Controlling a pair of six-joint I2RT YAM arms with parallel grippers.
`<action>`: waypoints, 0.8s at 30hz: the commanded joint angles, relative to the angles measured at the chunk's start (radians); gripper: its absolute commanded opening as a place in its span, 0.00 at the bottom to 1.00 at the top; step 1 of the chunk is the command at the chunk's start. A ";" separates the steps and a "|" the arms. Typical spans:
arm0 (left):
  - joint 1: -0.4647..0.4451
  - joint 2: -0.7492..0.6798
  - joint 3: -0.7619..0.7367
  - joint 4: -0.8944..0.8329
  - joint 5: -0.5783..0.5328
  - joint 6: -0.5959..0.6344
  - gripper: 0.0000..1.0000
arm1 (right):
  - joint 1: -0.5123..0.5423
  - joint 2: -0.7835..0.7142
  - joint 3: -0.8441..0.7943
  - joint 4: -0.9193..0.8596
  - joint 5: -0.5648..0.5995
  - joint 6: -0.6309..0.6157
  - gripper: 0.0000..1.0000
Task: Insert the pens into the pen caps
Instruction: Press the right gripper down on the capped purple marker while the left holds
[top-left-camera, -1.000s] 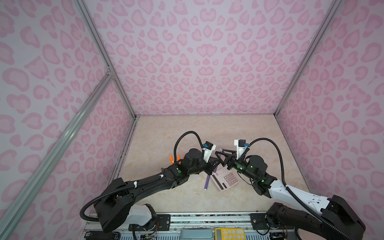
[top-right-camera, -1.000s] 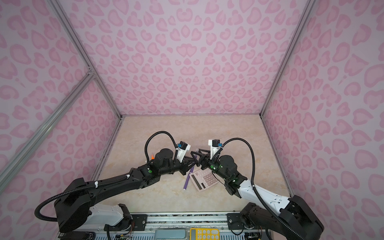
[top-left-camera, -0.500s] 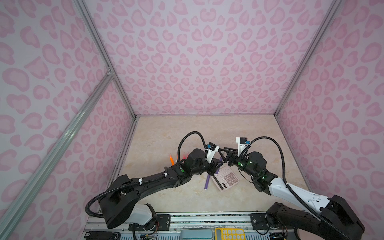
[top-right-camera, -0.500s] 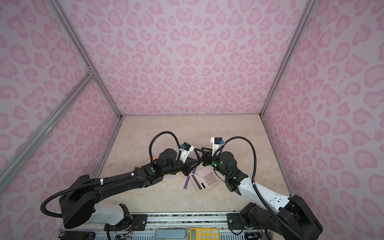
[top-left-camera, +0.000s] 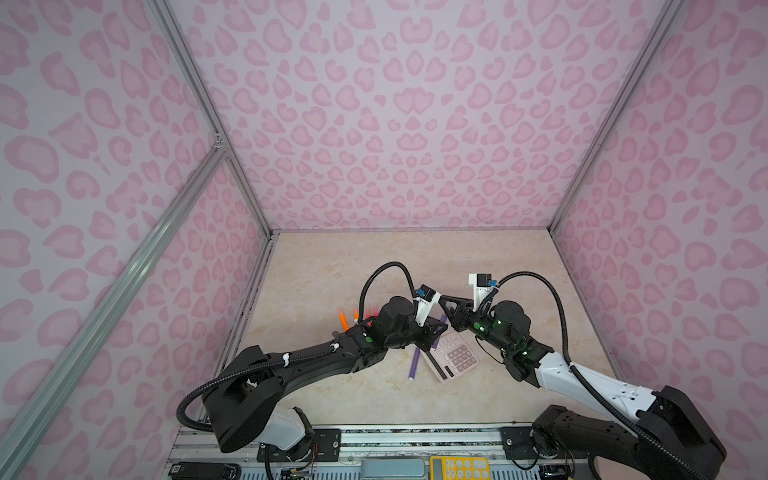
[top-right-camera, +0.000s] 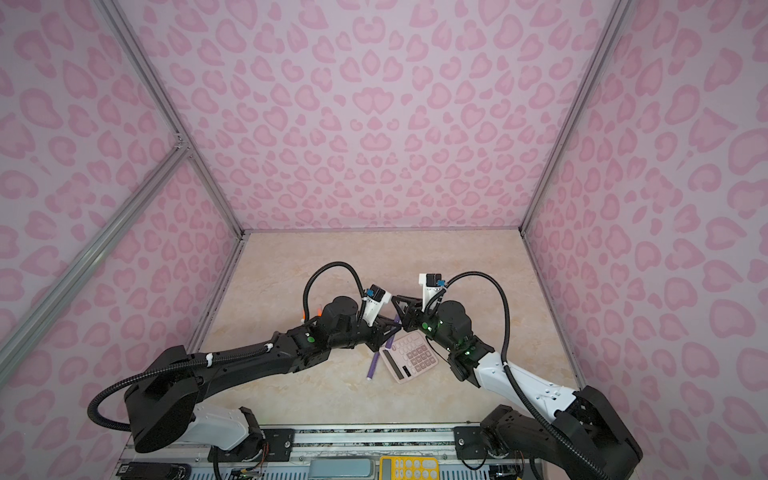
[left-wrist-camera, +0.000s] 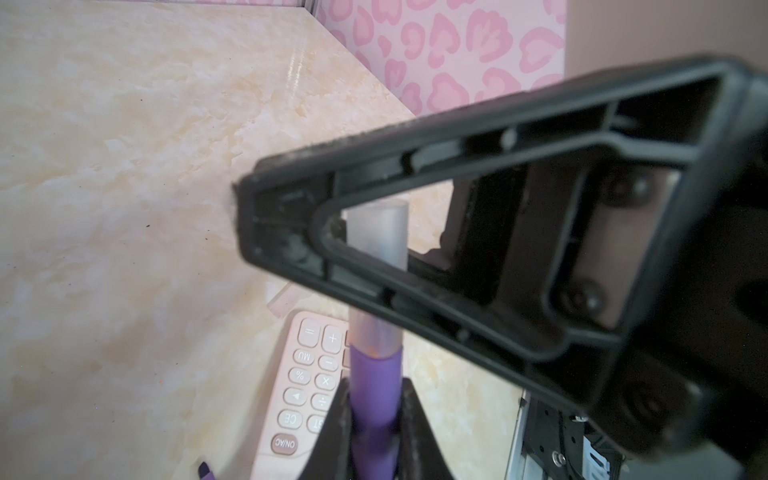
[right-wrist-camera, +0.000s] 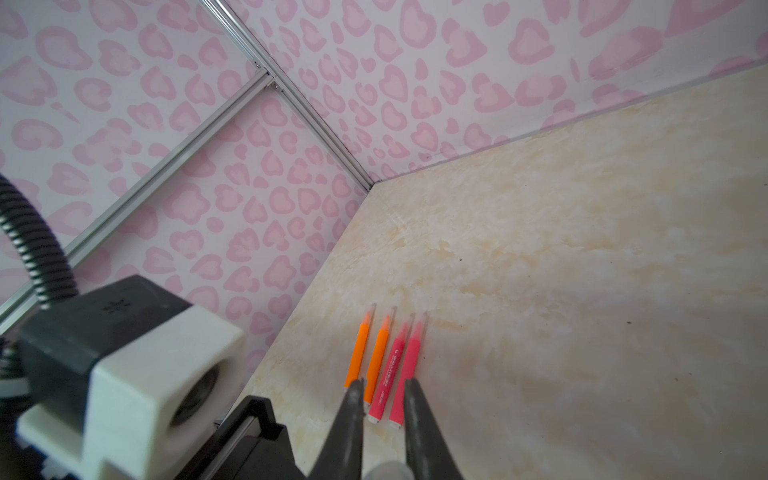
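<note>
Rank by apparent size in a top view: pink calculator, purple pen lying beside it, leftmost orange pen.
Pink calculator; purple pen; orange pen, though the left arm hides part of both pens, so unsure.

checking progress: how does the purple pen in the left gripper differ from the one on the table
The held pen is clamped in the left gripper, off the table; the loose pen lies flat beside the calculator. The held pen's tip sits in a clear cap; the loose pen's end is too small to judge. Both are purple.
</note>
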 joint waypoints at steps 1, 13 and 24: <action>-0.001 -0.003 0.011 0.007 -0.009 0.007 0.04 | 0.000 0.009 0.001 0.007 -0.010 -0.008 0.07; 0.011 -0.082 -0.028 -0.029 -0.193 -0.017 0.04 | 0.081 0.069 -0.010 0.026 0.052 -0.021 0.00; 0.069 -0.175 -0.096 0.006 -0.219 -0.046 0.04 | 0.182 0.171 -0.029 0.150 0.103 0.013 0.00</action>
